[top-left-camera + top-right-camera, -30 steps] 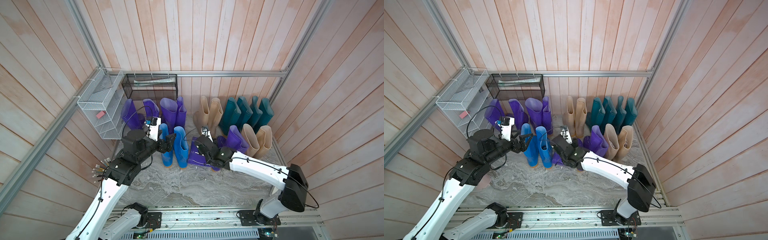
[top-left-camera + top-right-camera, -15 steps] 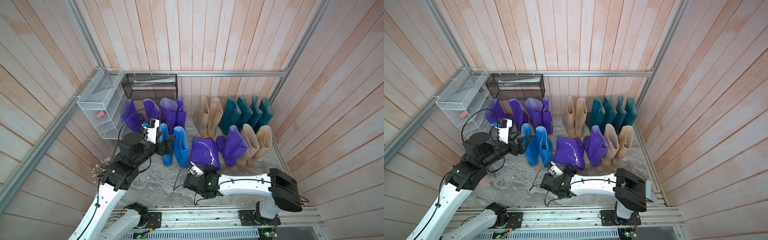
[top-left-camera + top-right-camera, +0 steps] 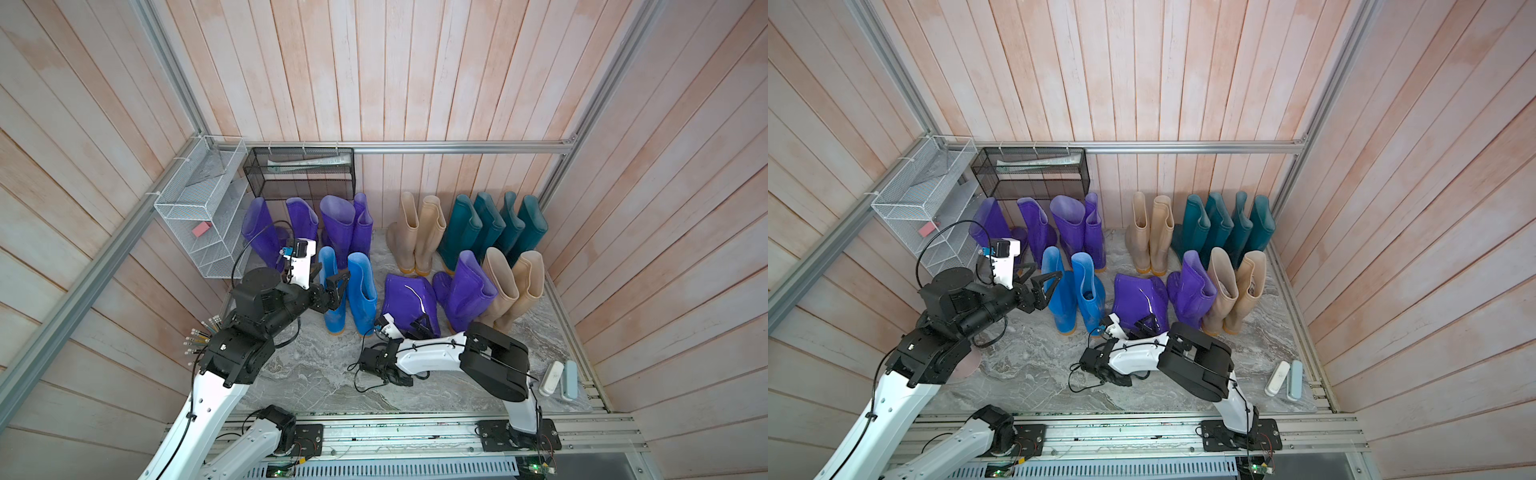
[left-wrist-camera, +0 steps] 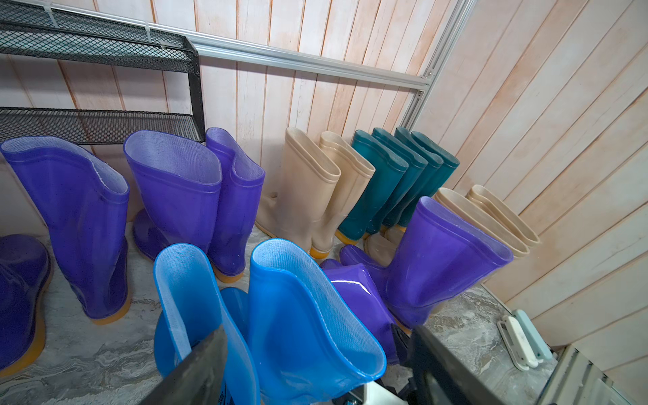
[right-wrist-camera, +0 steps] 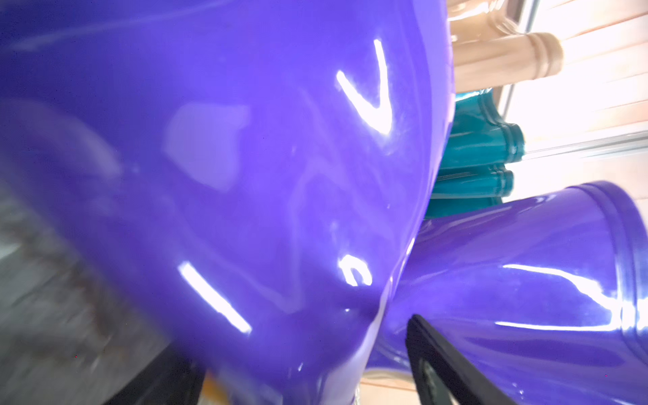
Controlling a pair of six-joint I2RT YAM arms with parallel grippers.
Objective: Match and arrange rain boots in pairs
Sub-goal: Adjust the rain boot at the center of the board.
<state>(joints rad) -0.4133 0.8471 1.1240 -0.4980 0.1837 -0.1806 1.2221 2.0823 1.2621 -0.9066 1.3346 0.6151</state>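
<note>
Left gripper [image 3: 1046, 272] hangs with fingers spread wide, nothing held, just beside the standing blue pair [image 3: 360, 291]. Next over, one purple boot [image 3: 409, 301] sits tipped over on the floor [image 3: 316, 374], with another purple boot [image 3: 471, 291] upright just beside it. Right gripper [image 3: 419, 326] is at the tipped boot's lower end, fingers apart, contact unclear. The boot is likely light, glossy and slick, with a floppy shaft. Best to pinch the cuff wall, one finger inside, not the rounded shaft.

Ranged upright along the back wall [image 3: 374, 83] as four purple boots [image 3: 336, 224], a beige pair [image 3: 419, 232] and four dark teal boots [image 3: 490, 228], with a bright blue pair [image 3: 361, 286], a tipped-over purple boot [image 3: 407, 299], an upright purple boot [image 3: 471, 291] and a second beige pair [image 3: 515, 282] in front.
</note>
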